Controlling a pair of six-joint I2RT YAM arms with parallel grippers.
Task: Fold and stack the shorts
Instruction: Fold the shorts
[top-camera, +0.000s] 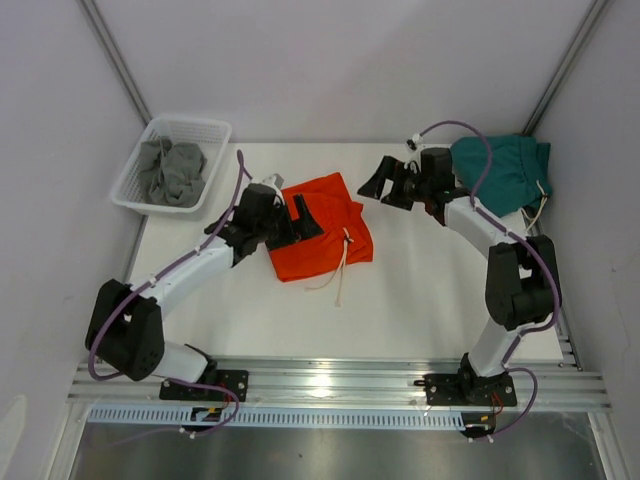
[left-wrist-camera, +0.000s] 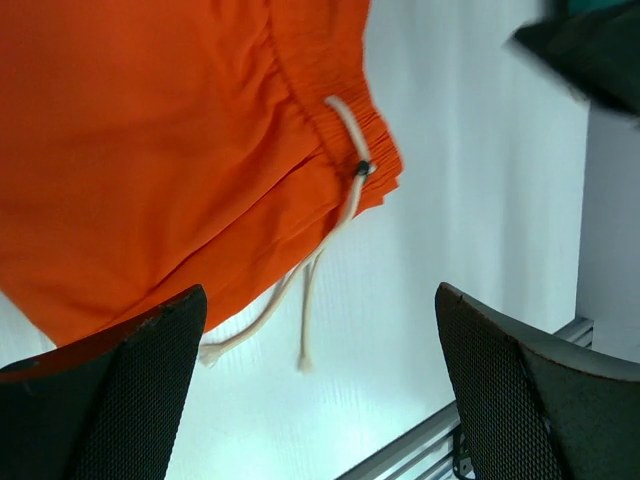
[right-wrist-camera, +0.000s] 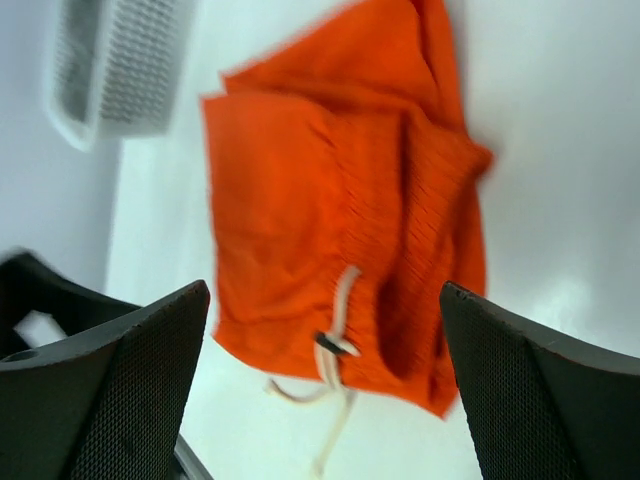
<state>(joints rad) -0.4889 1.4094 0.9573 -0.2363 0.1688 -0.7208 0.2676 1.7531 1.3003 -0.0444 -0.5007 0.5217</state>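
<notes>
My left pincer (top-camera: 305, 218) and right pincer (top-camera: 377, 180) both hang with fingers apart, gripping nothing, either side of the bright orange cloth shorts (top-camera: 325, 235). These lie mid-worktop (top-camera: 420, 290), seemingly folded once, though blur hides the layers. The dark teal-green shorts (top-camera: 505, 170) sit far right, folded. Next I'd pinch an orange edge squarely for another fold

No readable writing anywhere, no labels, brand marks, numbers or signs on cloth, basket, arms or table rail, nothing legible from any view

both jaws (left, right) apart
</notes>
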